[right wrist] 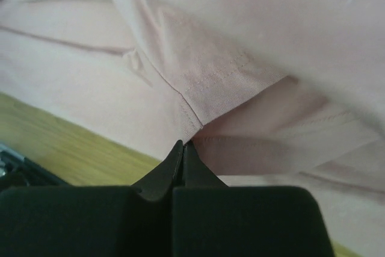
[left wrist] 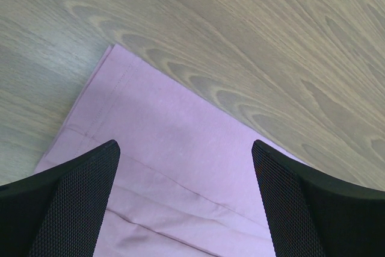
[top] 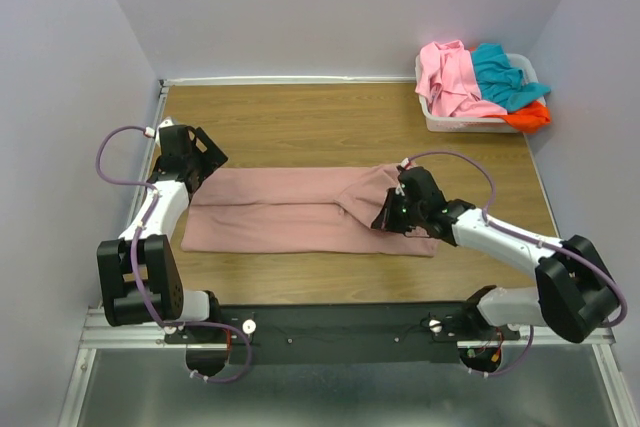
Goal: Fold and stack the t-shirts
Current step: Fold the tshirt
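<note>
Mauve-pink t-shirt lies flat as a long band across the middle of the wooden table. The right gripper, jaws pressed together, pinches only a thin fold at the shirt's right end, so a pull could slip free or drag the band askew. The left gripper hangs wide open and empty over the far-left corner, and the white basket of tees sits far right, well apart.

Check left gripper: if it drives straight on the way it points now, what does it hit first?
Most likely the dusty mauve-pink cloth t-shirt, near its corner hem. The open left gripper aims at that cloth, which lies flat on the wooden table. How far off it is, the wrist view doesn't settle.
</note>
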